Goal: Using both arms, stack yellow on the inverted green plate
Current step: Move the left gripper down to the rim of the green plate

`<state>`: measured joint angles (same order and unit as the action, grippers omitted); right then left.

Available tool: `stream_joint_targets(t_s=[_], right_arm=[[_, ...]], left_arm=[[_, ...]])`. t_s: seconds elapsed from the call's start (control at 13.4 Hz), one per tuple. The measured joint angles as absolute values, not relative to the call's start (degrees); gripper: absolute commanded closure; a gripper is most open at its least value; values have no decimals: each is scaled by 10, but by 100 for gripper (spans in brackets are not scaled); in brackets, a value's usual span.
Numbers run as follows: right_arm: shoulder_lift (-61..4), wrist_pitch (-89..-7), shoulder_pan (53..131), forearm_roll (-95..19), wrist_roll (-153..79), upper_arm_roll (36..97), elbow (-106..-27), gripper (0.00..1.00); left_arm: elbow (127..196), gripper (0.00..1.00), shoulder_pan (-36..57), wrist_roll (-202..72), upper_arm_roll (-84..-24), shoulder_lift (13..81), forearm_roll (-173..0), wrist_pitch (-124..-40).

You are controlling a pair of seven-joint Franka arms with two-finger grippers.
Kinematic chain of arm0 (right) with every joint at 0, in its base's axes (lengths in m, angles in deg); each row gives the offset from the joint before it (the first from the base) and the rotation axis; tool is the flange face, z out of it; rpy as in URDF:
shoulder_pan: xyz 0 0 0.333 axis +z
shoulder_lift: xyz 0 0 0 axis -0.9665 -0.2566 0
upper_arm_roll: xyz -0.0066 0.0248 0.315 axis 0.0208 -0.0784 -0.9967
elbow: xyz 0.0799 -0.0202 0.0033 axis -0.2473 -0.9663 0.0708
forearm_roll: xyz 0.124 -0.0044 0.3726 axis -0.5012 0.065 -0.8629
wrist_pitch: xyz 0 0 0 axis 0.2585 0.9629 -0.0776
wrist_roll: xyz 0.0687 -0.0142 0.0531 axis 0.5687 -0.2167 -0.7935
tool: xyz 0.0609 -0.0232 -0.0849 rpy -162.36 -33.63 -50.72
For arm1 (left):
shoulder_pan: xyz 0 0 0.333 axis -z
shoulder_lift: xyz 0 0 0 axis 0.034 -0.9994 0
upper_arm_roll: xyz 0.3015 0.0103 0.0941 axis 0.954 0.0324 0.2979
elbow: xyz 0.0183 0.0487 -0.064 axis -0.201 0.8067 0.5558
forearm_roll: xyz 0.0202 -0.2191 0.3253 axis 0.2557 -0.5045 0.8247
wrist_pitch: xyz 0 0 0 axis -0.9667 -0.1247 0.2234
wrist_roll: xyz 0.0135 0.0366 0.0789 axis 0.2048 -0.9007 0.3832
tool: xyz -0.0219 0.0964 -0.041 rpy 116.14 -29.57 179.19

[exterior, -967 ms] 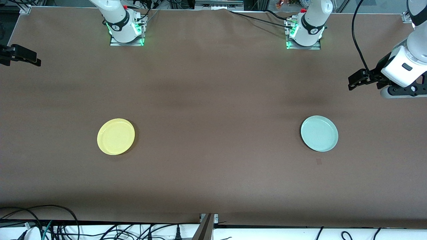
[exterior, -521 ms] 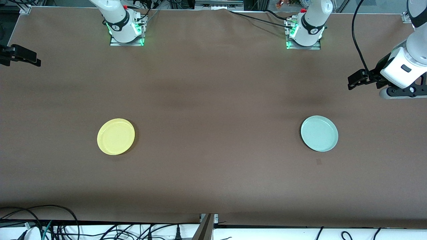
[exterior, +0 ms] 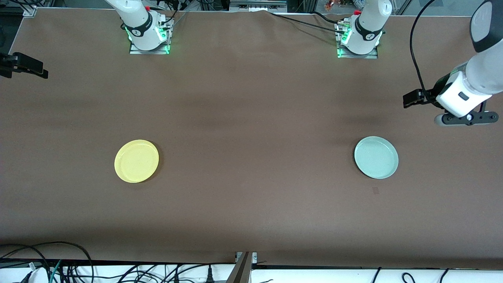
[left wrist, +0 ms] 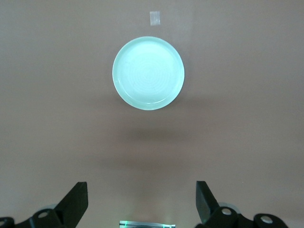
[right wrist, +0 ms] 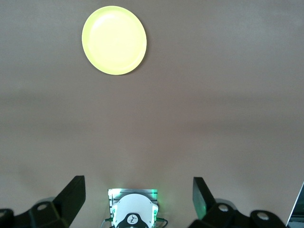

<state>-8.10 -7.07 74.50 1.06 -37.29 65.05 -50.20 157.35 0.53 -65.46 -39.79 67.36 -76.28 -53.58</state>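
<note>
Left gripper point(exterior: 410, 99) shifted slightly toward the table's middle since the earlier frame, fingers spread wide, empty, above bare table point(exterior: 251, 118). Green plate point(exterior: 376, 157) and yellow point(exterior: 136, 160) lay unmoved, well apart, rims apparently up. Right gripper point(exterior: 27, 67) waited, open, empty.

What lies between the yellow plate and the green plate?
Nothing: the front view shows only bare brown table between the yellow plate and the green plate.
</note>
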Motion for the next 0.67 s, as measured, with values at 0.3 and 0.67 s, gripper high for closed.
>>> stream_joint_targets(t_s=[0.3, 0.67], right_arm=[[-81, -71, 745, 11, -373, 651, -502, 0], [-81, -78, 745, 11, -373, 651, -502, 0]], left_arm=[[1575, 0, -47, -757, -393, 595, -763, -580], [1575, 0, -85, -842, -393, 480, -763, -697]])
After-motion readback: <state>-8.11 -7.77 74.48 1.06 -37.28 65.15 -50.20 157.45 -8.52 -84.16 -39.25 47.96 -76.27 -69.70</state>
